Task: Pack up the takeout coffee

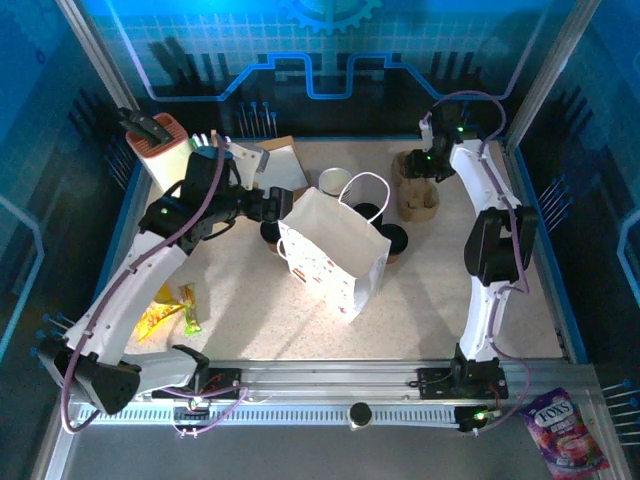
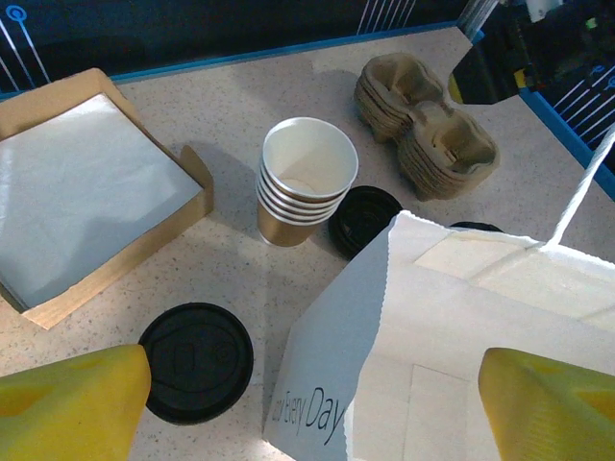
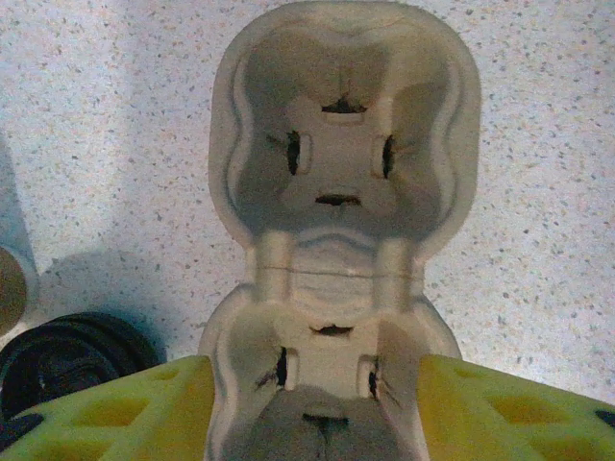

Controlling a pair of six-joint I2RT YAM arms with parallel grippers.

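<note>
The takeout coffee cups (image 2: 306,182) stand as a nested stack of tan paper cups with white insides, no lid on top. Cups with black lids stand around them: one (image 2: 195,362) near my left fingers, others (image 2: 365,219) beside the stack. The white paper bag (image 1: 330,250) stands open mid-table. My left gripper (image 1: 268,205) hovers open over the bag's rim (image 2: 384,288), holding nothing. My right gripper (image 3: 315,403) is over the beige pulp cup carrier (image 3: 341,173), its yellow fingers (image 3: 125,408) closing at both sides of the near pocket.
A brown tray of white napkins (image 2: 86,192) sits at the back left. An orange holder (image 1: 160,140) stands in the far left corner. Yellow snack packets (image 1: 165,310) lie by the left arm. More cups with black lids (image 1: 395,240) rest right of the bag.
</note>
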